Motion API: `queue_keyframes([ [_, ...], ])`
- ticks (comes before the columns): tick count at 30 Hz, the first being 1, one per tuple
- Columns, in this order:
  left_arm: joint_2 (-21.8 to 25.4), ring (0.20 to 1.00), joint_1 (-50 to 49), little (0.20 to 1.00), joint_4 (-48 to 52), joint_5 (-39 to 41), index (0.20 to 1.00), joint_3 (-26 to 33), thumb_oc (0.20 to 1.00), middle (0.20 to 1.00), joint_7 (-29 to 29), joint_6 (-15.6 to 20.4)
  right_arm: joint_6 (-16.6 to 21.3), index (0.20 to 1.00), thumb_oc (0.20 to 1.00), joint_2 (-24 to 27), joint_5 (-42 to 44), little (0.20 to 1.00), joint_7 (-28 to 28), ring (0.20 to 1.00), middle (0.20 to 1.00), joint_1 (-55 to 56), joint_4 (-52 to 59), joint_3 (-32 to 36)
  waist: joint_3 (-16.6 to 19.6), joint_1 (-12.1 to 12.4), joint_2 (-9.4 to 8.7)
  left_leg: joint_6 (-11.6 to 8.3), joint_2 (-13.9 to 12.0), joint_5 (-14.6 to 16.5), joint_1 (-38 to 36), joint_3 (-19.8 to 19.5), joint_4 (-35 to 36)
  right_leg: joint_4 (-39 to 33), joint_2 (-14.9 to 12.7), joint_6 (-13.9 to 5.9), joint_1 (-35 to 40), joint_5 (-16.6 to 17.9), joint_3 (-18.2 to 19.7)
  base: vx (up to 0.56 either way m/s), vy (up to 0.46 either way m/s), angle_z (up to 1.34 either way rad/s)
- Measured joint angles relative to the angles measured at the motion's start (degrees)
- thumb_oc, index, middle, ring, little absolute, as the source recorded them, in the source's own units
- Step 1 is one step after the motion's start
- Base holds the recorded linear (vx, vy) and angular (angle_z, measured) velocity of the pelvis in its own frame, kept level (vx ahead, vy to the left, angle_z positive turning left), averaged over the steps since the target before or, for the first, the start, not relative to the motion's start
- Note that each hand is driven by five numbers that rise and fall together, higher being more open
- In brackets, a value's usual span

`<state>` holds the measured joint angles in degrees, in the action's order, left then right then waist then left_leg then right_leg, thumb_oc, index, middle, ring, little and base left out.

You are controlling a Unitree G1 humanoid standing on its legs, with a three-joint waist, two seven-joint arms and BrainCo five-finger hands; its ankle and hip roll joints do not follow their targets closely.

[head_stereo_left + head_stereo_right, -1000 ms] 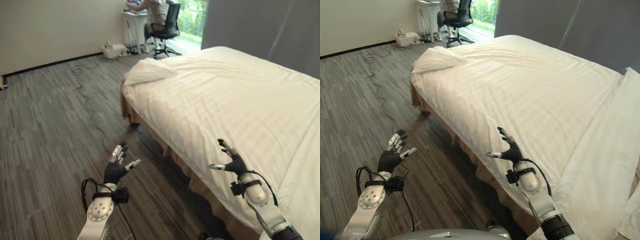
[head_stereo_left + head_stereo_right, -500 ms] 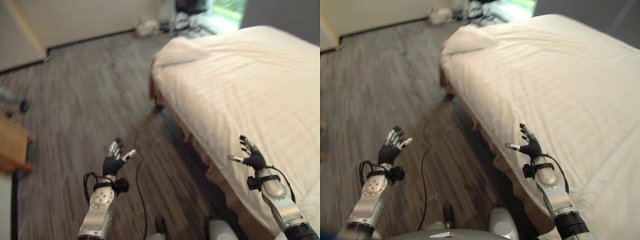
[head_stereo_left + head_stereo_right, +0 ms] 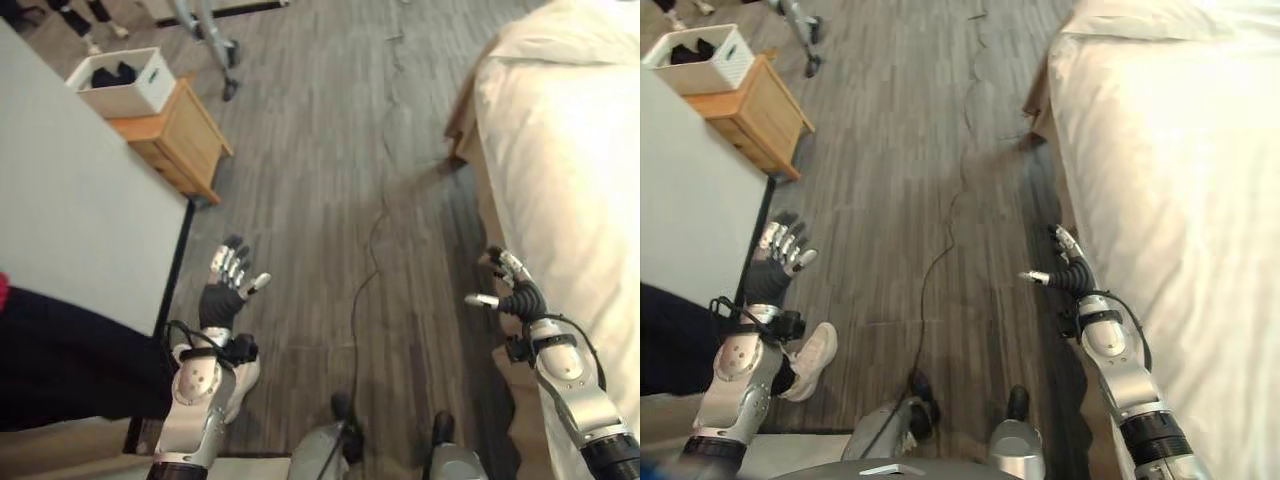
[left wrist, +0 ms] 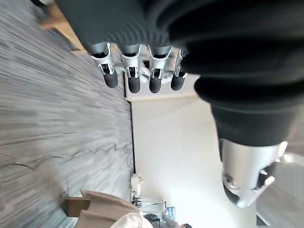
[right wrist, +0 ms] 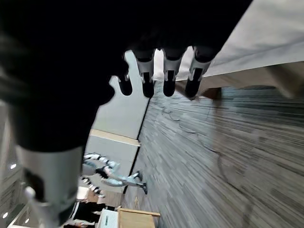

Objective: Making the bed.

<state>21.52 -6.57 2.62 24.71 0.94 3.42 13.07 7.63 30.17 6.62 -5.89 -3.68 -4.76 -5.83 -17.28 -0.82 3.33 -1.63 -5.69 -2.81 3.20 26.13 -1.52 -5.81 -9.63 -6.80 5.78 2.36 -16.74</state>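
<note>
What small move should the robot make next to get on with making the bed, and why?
Probably turn back right toward the bed and bring the right hand onto the white cover. Both hands are open and empty; the left hand hangs over bare floor, the right at the mattress edge.

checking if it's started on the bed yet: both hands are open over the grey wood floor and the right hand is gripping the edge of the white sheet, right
Not quite. The right hand grips nothing: in the right eye view it hangs open above the grey wood floor, beside the white sheet on the bed and not touching it. The left hand is open too.
</note>
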Motion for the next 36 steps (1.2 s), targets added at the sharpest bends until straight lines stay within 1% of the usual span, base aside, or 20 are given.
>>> queue_keyframes([
  [3, 0.11, 1.000, -0.54, 1.000, -0.14, -0.11, 1.000, 0.51, 1.000, 1.000, -0.35, -1.28, -0.07, 1.000, 1.000, -0.87, -1.67, 1.000, 0.28, 1.000, 1.000, 1.61, 0.00, 0.57, 0.18, 0.08, -2.42, 1.32, 2.52, 0.75, -2.64, -0.67, 2.17, 1.20, -1.63, -1.22, 2.73, -0.57, -0.94, 0.24, 0.074, 0.24],
  [4, 0.14, 1.000, -0.21, 1.000, -0.32, -0.31, 1.000, 0.34, 1.000, 1.000, -0.95, -1.71, -0.23, 1.000, 1.000, -1.03, -1.88, 1.000, 0.54, 1.000, 1.000, 2.02, -0.47, 1.07, 0.23, -0.63, -2.33, 1.47, 2.42, 0.69, -3.90, -1.92, 3.46, 6.14, -2.00, -2.40, 1.52, -1.57, -1.25, 0.10, 0.067, 0.39],
  [5, 0.70, 1.000, -0.12, 1.000, -0.34, -0.62, 1.000, 0.16, 1.000, 1.000, -1.45, -2.03, -0.37, 1.000, 1.000, -1.08, -2.18, 1.000, 0.72, 1.000, 1.000, 2.33, -0.66, 1.26, 0.44, -1.16, -1.81, 2.14, 1.83, 0.05, -5.42, -2.54, 5.39, 13.20, -2.31, -2.95, -1.12, -2.96, -1.25, 0.00, 0.100, 0.29],
  [7, 3.76, 1.000, 0.04, 1.000, -0.27, -0.95, 1.000, -0.04, 1.000, 1.000, -1.47, -1.96, -0.41, 1.000, 1.000, -1.97, -2.30, 1.000, 0.90, 1.000, 1.000, 3.19, -0.62, 1.42, 1.59, -2.05, -4.22, 3.19, 2.16, -0.10, -6.01, -2.32, 6.12, 28.01, -4.48, -4.89, -8.40, -3.74, 2.00, 0.02, 0.080, -0.02],
  [8, 5.37, 1.000, 0.35, 1.000, -1.07, -1.26, 1.000, 0.02, 1.000, 1.000, -1.38, -1.98, -0.34, 1.000, 1.000, -2.82, -2.31, 1.000, 0.86, 1.000, 1.000, 2.44, -0.67, 1.57, 1.22, -2.50, -4.97, 3.78, 2.40, 0.25, -5.88, -1.81, 5.61, 39.72, -5.93, -7.09, -15.45, -0.51, 6.14, 0.19, -0.022, 0.00],
  [9, 6.37, 1.000, 0.91, 1.000, -2.32, -1.27, 1.000, -0.36, 1.000, 1.000, -1.36, -2.39, -0.40, 1.000, 1.000, -3.18, -2.31, 1.000, 0.71, 1.000, 1.000, 2.35, -0.65, 1.54, 1.28, -3.42, -5.04, 4.53, 1.78, 1.04, -5.80, -2.09, 5.76, 45.88, -5.92, -9.62, -20.71, -1.37, 8.19, 0.19, -0.025, 0.13],
  [13, 8.35, 1.000, -1.54, 1.000, -2.78, -1.38, 1.000, -0.10, 1.000, 1.000, -1.54, -2.57, -0.77, 1.000, 1.000, -2.97, -2.29, 1.000, 0.85, 1.000, 1.000, 3.74, -0.55, 2.23, 2.43, -3.58, -6.51, 3.71, 3.76, 2.34, -7.48, -1.61, 7.04, 30.08, -6.19, -6.15, -22.81, -3.56, 3.07, 0.29, -0.153, 0.05],
  [14, 8.35, 1.000, -2.92, 1.000, -2.94, -1.36, 1.000, 0.68, 1.000, 1.000, -1.87, -2.61, -0.78, 1.000, 1.000, -2.87, -2.28, 1.000, 0.84, 1.000, 1.000, 3.79, -0.37, 3.52, 3.50, -3.29, -6.85, 2.86, 4.83, 3.21, -7.69, -2.15, 6.84, 17.71, -6.16, -3.72, -20.28, -1.69, 0.20, 0.37, -0.331, 0.20],
  [17, 7.84, 1.000, -1.75, 1.000, -5.49, -1.37, 1.000, 1.65, 1.000, 1.000, -2.05, -2.91, -0.73, 1.000, 1.000, -2.41, -2.31, 1.000, 0.77, 1.000, 1.000, 3.86, -0.31, 5.81, 4.88, -3.53, -5.82, 2.69, 4.97, 3.57, -7.70, -4.23, 6.77, 0.94, -6.12, -3.19, -16.19, 3.77, -2.06, 0.27, -0.198, 0.29],
  [19, 7.82, 1.000, -1.26, 1.000, -6.41, -1.39, 1.000, 1.84, 1.000, 1.000, -1.99, -3.27, -0.77, 1.000, 1.000, -2.25, -2.31, 1.000, 0.48, 1.000, 1.000, 4.04, -0.58, 6.45, 4.79, -3.87, -4.98, 2.72, 4.40, 3.54, -8.76, -5.06, 6.77, -0.17, -6.80, -3.31, -15.68, 6.32, -2.53, 0.44, -0.292, 0.23],
  [22, 7.77, 1.000, -3.31, 1.000, -6.76, -3.34, 1.000, 2.25, 1.000, 1.000, -2.10, -3.35, -0.97, 1.000, 1.000, -2.08, -3.65, 1.000, 0.68, 1.000, 1.000, 6.81, -0.87, 5.77, 6.41, -3.58, -6.13, -1.24, 3.13, 6.23, -13.22, -5.10, 5.08, 1.42, -5.21, -1.83, -11.18, 7.97, -2.34, 0.35, -0.267, 0.06],
  [23, 7.88, 1.000, -4.54, 1.000, -6.62, -3.45, 1.000, 2.38, 1.000, 1.000, -2.17, -3.33, -0.95, 1.000, 1.000, -1.72, -3.96, 1.000, 0.72, 1.000, 1.000, 7.56, -1.58, 5.29, 7.63, -3.83, -6.76, -2.52, 2.68, 6.98, -14.88, -5.46, 5.29, 2.72, -4.18, 0.85, -10.16, 9.15, -1.74, 0.31, -0.351, 0.10],
  [24, 6.28, 1.000, -5.70, 1.000, -6.53, -3.41, 1.000, 2.35, 1.000, 1.000, -2.26, -3.70, -1.12, 1.000, 1.000, -0.92, -4.03, 1.000, 0.94, 1.000, 1.000, 7.08, -2.95, 5.30, 7.80, -3.51, -4.59, -4.34, -0.38, 8.20, -14.55, -5.15, 1.68, 3.81, -1.15, 1.17, -9.43, 5.47, -2.37, 0.30, -0.385, -0.12],
  [26, 6.86, 1.000, -6.78, 1.000, -5.88, -3.34, 1.000, 2.87, 1.000, 1.000, -2.75, -3.68, -1.11, 1.000, 1.000, 0.62, -4.15, 1.000, 1.23, 1.000, 1.000, 7.39, -2.88, 5.32, 8.13, -2.96, -5.36, -5.59, -6.59, 9.04, -5.32, -5.69, -19.44, 3.04, 1.54, 3.55, -8.23, 3.66, -2.65, 0.30, -0.404, -0.30],
  [27, 6.73, 1.000, -6.77, 1.000, -5.02, -3.30, 1.000, 2.94, 1.000, 1.000, -2.96, -3.69, -0.98, 1.000, 1.000, 5.73, -4.37, 1.000, 1.31, 1.000, 1.000, 7.11, -2.44, 5.63, 7.62, -1.35, -3.44, -5.29, -13.51, 4.95, 3.31, -10.01, -37.21, 3.31, 5.96, 7.99, -7.18, 2.78, -3.00, 0.32, -0.315, -0.45],
  [29, 6.68, 1.000, -6.86, 1.000, -4.81, -3.27, 1.000, 2.96, 1.000, 1.000, -3.28, -3.70, -1.03, 1.000, 1.000, 8.35, -4.40, 1.000, 1.32, 1.000, 1.000, 7.20, -2.48, 7.08, 7.10, -0.23, -3.53, -5.86, -16.22, 5.68, 7.84, -11.62, -43.73, 2.79, 7.82, 9.93, -6.15, 1.36, -1.40, 0.23, -0.130, -0.46],
  [30, 6.84, 1.000, -7.33, 1.000, -4.11, -3.18, 1.000, 3.20, 1.000, 1.000, -3.50, -3.70, -1.02, 1.000, 1.000, 9.50, -4.40, 1.000, 1.30, 1.000, 1.000, 7.14, -2.00, 8.35, 6.47, -0.09, -4.87, -6.46, -13.60, 8.13, 9.66, -11.09, -41.42, 2.73, 7.51, 10.27, -5.95, 0.81, 0.13, 0.13, -0.023, -0.32],
  [32, 6.82, 1.000, -7.23, 1.000, -2.42, -3.10, 1.000, 3.51, 1.000, 1.000, -3.87, -3.69, -1.10, 1.000, 1.000, 11.68, -4.39, 1.000, 1.36, 1.000, 1.000, 6.42, -1.14, 11.25, 3.78, -0.68, -6.39, -6.09, -8.72, 8.63, 12.69, -8.90, -29.26, 1.33, 7.84, 10.48, -4.93, 1.05, 0.89, 0.32, 0.027, -0.50],
  [33, 6.72, 1.000, -6.60, 1.000, -2.17, -3.10, 1.000, 3.56, 1.000, 1.000, -4.27, -3.64, -1.07, 1.000, 1.000, 11.45, -4.35, 1.000, 1.38, 1.000, 1.000, 7.79, -1.24, 12.59, 2.61, -0.82, -6.14, -4.49, -6.70, 7.49, 11.90, -6.23, -19.39, 0.13, 9.06, 9.33, -2.70, -0.02, 0.84, 0.46, 0.078, -0.41],
  [36, 5.73, 1.000, -6.37, 1.000, -2.57, -3.14, 1.000, 4.33, 1.000, 1.000, -4.47, -3.62, -1.12, 1.000, 1.000, 10.36, -4.16, 1.000, 1.22, 1.000, 1.000, 8.21, -3.38, 12.82, 2.47, -1.23, -6.19, -2.84, -2.57, 4.95, 11.73, -4.14, -4.36, 0.12, 10.11, 7.85, -2.16, -2.58, 1.65, 0.30, 0.040, -0.11],
])
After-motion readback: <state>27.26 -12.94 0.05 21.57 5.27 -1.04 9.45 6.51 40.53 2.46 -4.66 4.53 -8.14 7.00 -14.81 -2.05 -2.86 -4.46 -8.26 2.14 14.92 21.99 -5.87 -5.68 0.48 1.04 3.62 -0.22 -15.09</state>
